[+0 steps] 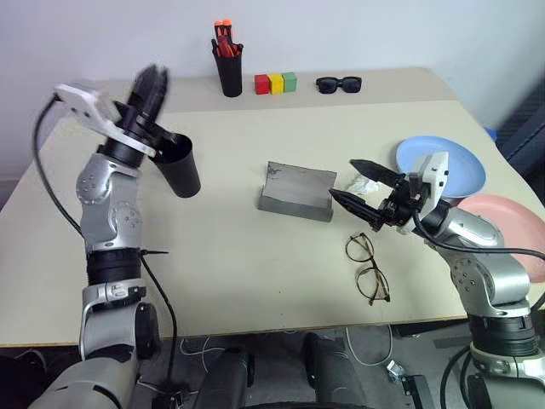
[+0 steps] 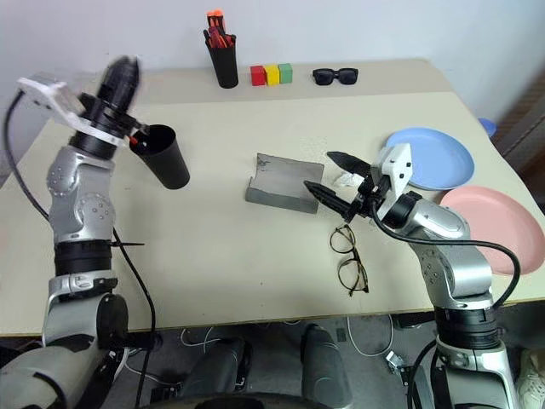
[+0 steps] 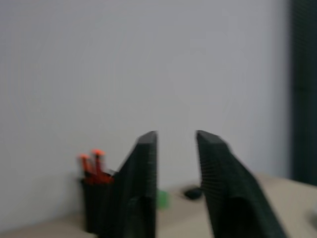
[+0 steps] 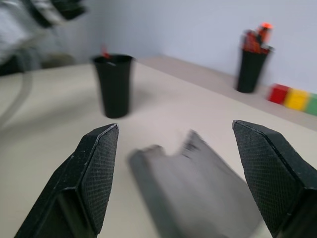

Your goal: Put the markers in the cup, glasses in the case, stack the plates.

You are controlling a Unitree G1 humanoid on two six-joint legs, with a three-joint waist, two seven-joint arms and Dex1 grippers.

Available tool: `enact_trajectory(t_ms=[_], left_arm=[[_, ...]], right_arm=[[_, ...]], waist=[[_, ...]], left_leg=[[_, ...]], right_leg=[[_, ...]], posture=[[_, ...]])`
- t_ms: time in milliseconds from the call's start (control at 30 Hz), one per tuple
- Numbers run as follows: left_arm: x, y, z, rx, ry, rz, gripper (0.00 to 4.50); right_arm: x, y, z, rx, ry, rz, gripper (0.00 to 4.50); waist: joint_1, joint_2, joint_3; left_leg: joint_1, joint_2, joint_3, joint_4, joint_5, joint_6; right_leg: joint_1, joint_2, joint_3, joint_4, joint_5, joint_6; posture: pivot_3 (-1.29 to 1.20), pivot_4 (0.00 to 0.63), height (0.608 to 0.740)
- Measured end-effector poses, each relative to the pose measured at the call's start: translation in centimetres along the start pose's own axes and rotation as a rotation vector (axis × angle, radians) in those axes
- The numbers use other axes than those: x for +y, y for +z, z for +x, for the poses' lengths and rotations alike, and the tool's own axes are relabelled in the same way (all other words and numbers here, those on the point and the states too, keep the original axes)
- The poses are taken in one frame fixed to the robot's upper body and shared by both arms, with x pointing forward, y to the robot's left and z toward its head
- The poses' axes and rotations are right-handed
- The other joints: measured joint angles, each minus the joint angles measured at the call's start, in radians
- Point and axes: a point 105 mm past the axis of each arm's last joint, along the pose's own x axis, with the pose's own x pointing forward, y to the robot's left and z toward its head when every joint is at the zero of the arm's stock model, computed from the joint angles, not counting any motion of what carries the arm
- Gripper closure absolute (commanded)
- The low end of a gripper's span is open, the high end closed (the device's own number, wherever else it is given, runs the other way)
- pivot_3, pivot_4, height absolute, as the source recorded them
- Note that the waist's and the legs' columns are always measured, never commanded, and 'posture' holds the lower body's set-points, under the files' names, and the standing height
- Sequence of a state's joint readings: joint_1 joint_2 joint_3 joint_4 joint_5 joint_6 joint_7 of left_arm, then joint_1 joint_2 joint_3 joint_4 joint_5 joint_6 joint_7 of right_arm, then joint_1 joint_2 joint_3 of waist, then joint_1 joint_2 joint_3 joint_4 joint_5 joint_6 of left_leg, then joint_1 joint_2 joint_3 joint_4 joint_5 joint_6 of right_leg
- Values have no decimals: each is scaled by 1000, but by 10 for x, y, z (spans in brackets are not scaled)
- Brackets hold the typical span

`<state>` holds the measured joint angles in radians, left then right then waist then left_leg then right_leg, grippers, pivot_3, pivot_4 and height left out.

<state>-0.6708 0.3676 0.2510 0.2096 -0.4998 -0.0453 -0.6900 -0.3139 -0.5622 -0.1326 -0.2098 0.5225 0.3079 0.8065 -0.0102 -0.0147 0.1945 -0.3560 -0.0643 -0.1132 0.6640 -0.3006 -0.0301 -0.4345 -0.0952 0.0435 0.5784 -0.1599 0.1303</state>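
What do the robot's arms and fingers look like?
Both arms are shiny silver metal with black rings at the joints. Each ends in two black, pointed fingers with bumpy, textured pads. A white bracket sits on each wrist, and thin black cables loop alongside each arm. The left gripper and right gripper look the same.

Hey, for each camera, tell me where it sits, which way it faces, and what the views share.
Left and right eye views: on the head, looking forward and down over the table; both arms show, left gripper and right gripper.
Left wrist view: on the left wrist, facing the wall past its own nearly closed fingers.
Right wrist view: on the right wrist, facing the case and cup between its open fingers.
Shared: the pen holder appears in all views.
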Motion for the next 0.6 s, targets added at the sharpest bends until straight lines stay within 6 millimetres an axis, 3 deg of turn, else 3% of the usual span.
enact_trajectory(t_ms=[133, 400, 500, 600], left_arm=[[-45, -19, 6, 109, -259, -23, 55], [-121, -112, 0, 495, -728, -141, 12], [-131, -135, 4, 587, -800, -109, 12], [-135, -144, 11, 617, -812, -134, 12]], right_arm=[[-12, -5, -1, 22, -59, -36, 755], [-20, -8, -3, 28, -101, -57, 755], [-21, -9, -6, 30, -119, -56, 755], [-20, -13, -9, 39, -135, -50, 755]], waist=[[-2, 0, 0], [-3, 0, 0], [-3, 0, 0], [-2, 0, 0]], left_leg=[[0, 0, 0, 0, 0, 0], [0, -1, 0, 0, 0, 1], [0, -1, 0, 0, 0, 1], [0, -1, 0, 0, 0, 1]], right_leg=[[0, 0, 0, 0, 0, 0], [1, 0, 0, -1, 0, 0], [1, 0, 0, -1, 0, 0], [1, 0, 0, -1, 0, 0]], posture=[[0, 150, 740], [0, 150, 740], [0, 150, 740], [0, 150, 740]])
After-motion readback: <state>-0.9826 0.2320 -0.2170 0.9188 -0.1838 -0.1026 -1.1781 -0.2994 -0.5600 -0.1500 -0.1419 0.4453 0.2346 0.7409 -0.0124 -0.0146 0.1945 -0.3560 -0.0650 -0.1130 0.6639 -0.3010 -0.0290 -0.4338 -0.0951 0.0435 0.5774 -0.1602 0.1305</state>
